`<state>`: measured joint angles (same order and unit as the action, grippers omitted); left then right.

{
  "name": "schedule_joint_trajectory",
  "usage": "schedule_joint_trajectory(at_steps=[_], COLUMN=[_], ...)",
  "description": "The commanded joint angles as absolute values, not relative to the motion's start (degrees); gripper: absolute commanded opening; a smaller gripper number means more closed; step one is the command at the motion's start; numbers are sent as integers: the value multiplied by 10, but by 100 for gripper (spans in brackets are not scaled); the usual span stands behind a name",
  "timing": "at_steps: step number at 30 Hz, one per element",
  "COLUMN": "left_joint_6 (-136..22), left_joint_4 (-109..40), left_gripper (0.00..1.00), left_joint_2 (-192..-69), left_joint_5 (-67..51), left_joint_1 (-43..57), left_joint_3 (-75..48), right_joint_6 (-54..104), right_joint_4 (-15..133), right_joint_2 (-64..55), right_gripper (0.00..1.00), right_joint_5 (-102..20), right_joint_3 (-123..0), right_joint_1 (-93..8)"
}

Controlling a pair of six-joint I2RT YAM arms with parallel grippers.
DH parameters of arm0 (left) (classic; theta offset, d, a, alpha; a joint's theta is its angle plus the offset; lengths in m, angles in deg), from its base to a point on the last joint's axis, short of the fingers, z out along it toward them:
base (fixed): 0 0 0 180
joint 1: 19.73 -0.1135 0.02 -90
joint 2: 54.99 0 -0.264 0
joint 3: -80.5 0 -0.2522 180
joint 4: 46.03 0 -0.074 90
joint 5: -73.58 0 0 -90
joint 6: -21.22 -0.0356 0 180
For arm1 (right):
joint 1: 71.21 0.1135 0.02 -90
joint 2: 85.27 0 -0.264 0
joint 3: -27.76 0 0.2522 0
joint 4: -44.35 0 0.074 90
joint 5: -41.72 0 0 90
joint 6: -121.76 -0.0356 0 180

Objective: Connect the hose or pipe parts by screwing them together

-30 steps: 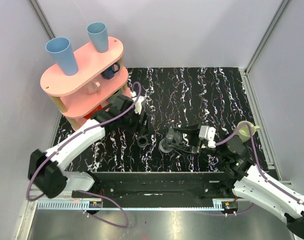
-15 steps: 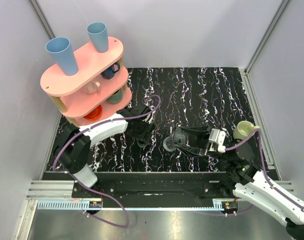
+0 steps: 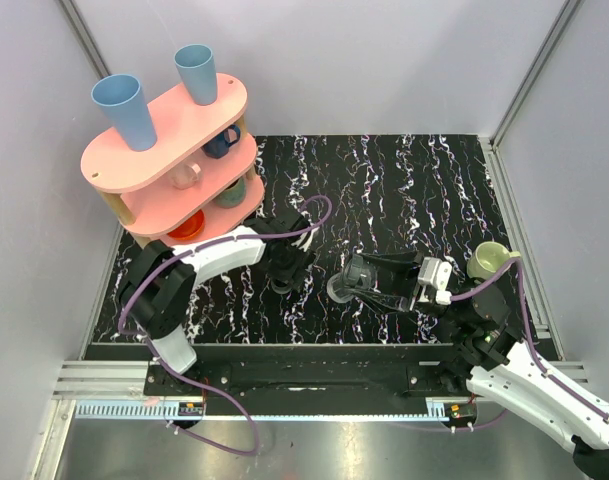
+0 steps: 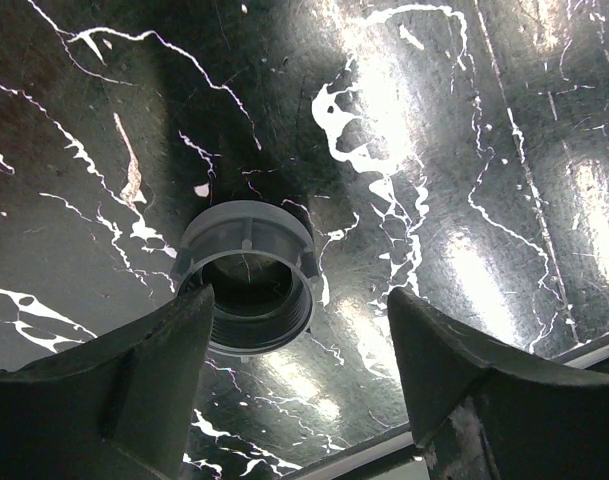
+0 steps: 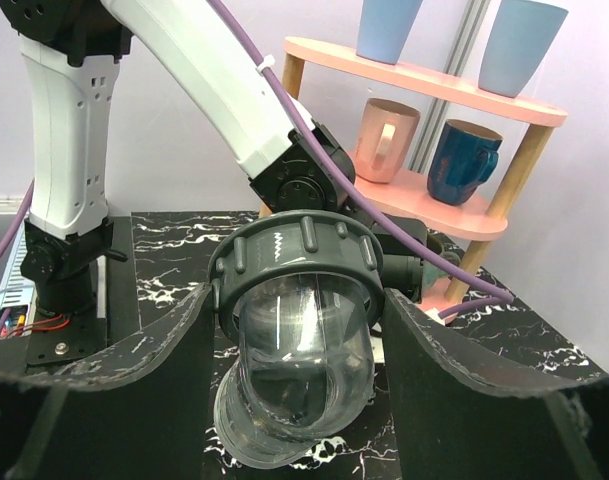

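Left tool [image 4: 302,310] gaped wide over the threaded nut [image 4: 246,225]; at its 3 o'clock, right tool [image 5: 296,300] clamped the coupling [image 5: 299,340].

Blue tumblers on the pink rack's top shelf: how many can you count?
2. One blue tumbler stands near the top shelf's left end, the other near its right end. Nothing covers that shelf, so none seems hidden.

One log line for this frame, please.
left gripper: open, above ring nut on table, not gripped | right gripper: shut on coupling | parts: apart, not threaded
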<state>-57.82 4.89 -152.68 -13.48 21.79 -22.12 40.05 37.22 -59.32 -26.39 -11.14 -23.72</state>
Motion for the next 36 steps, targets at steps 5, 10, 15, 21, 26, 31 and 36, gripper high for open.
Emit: schedule_joint_trajectory(at_steps=[5,10,15,21,26,31,36], left_joint_6=[-594,-629,-639,-645,-646,-650,-652], left_joint_4=[45,82,87,82,82,78,77], left_gripper=[76,79,78,78,77,77,76], left_joint_2=[-1461,-1460,-1495,-1523,-1533,-1536,-1544], left_joint_5=[-135,-182,-183,-178,-173,-168,-150], left_joint_1=[218,217,215,212,204,196,196], left_joint_3=[-182,-171,-181,-180,-181,-186,-187], right_joint_6=[405,405,406,406,407,407,406], right_joint_4=[358,359,360,362,364,363,364], right_joint_2=[-600,-600,-602,-604,-608,-608,-608], right_gripper=[29,29,29,29,29,29,29], right_joint_5=[-274,-276,-278,-278,-279,-278,-277], right_joint_3=[-115,-117,-117,-117,-117,-116,-117], right_joint_1=[-240,-240,-241,-240,-240,-241,-240])
